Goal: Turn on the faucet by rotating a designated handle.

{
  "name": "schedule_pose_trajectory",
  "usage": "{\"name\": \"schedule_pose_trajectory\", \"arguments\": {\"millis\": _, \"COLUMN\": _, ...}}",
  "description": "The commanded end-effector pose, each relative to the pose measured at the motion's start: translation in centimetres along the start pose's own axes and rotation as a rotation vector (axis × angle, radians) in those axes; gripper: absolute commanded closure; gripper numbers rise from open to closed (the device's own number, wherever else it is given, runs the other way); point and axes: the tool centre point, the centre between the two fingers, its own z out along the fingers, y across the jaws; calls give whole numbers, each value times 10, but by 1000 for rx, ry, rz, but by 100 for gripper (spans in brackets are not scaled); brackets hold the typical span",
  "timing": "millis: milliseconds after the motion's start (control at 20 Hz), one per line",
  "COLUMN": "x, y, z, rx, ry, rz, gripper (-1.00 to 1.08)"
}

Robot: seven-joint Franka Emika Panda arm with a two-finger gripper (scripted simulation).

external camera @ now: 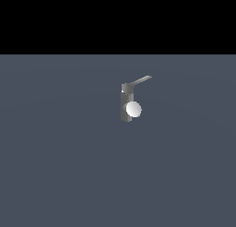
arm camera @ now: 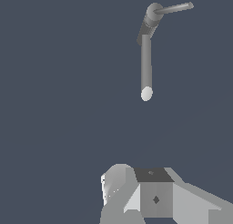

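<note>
The faucet is a small dark-grey upright post on the grey floor, with a white round ball on its front. The handle, a thin flat grey lever, sticks out from the post's top toward the exterior view's right. In the wrist view the faucet is seen from above, with a long spout ending in the white ball and the handle pointing sideways. Grey blocky parts of my gripper show at the frame's edge, well apart from the faucet. Its jaws cannot be made out. The arm does not show in the exterior view.
A plain grey-blue floor lies all around the faucet. A black background fills the upper part of the exterior view.
</note>
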Motion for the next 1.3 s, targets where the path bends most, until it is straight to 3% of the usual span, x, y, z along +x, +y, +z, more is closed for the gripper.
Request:
{"name": "schedule_pose_trajectory", "arguments": {"millis": 0, "x": 0, "y": 0, "z": 0, "rx": 0, "ry": 0, "rz": 0, "gripper": 108}}
{"name": "schedule_pose_trajectory", "arguments": {"millis": 600, "x": 23, "y": -8, "z": 15, "rx": 3, "ry": 1, "rz": 89, "gripper": 108}}
{"name": "schedule_pose_trajectory", "arguments": {"millis": 1250, "x": 101, "y": -22, "z": 65, "rx": 14, "ry": 3, "rz": 376, "gripper": 108}}
